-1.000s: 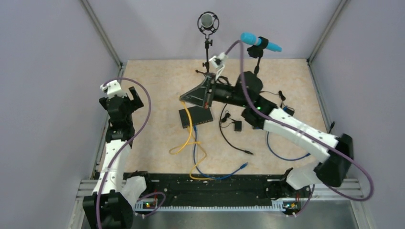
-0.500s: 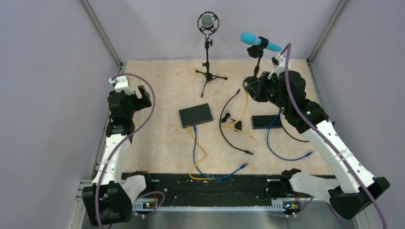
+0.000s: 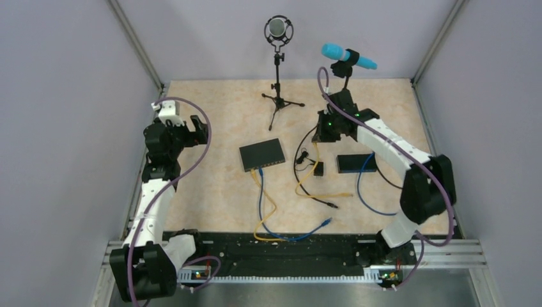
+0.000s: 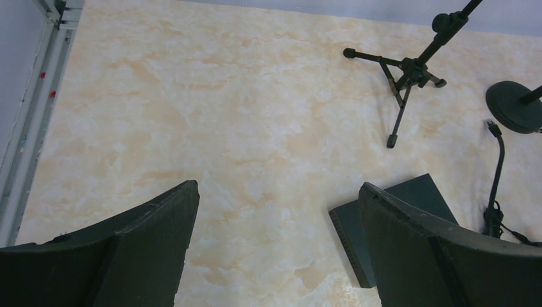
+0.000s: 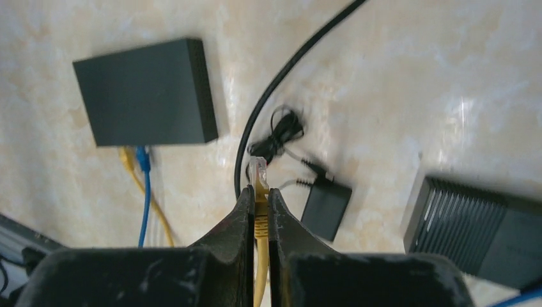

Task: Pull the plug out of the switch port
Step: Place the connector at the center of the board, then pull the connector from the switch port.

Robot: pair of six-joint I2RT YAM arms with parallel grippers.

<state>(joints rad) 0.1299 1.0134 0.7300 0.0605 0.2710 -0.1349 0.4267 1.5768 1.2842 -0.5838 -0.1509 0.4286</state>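
My right gripper (image 5: pixel 258 192) is shut on a yellow cable's clear plug (image 5: pixel 258 174), holding it in the air, free of any socket. From the top, that gripper (image 3: pixel 317 137) hangs between the two flat black boxes, and the yellow cable (image 3: pixel 311 174) droops from it to the table. The middle black switch box (image 3: pixel 262 154) has one yellow and one blue cable running into its near edge (image 5: pixel 135 156). My left gripper (image 3: pixel 198 128) stands open and empty well left of that box (image 4: pixel 358 233).
A second black box (image 3: pixel 356 163) with a blue cable lies to the right. A small black adapter (image 5: pixel 326 206) and a loose black cable (image 3: pixel 305 185) lie between the boxes. A tripod microphone stand (image 3: pixel 277 96) and a round-based stand (image 4: pixel 514 105) are at the back.
My right arm has swung to the right and down, carrying the yellow cable with it. The left arm has hardly moved.
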